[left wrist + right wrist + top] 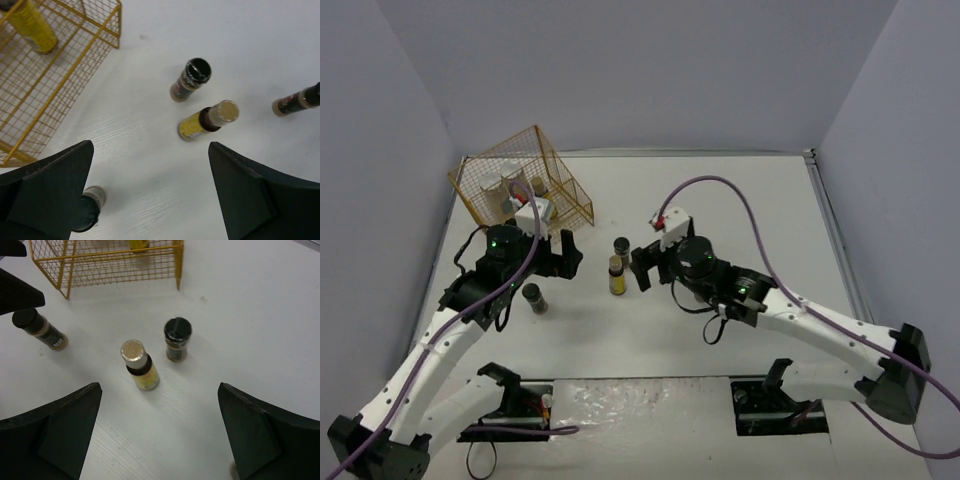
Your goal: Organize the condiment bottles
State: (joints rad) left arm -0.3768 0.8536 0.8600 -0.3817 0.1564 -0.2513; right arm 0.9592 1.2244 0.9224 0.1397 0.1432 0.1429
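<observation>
The job was part done: the gold wire rack [570, 195] at far left held white cylinders [493, 190] and a yellow bottle [32, 25], while a tan-capped bottle [616, 278] and black-capped jars [621, 248] waited on the table [740, 190] beside the spread, empty left claw [570, 255] and right claw [639, 270].

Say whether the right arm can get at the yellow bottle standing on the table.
Probably yes: the yellow bottle stands upright ahead of the right gripper, fingers open, nothing between; the black-capped jar beside it stands apart.

white table [730, 200] holds wire rack [520, 182], yellow bottle [616, 278], dark jars [621, 248].
</observation>
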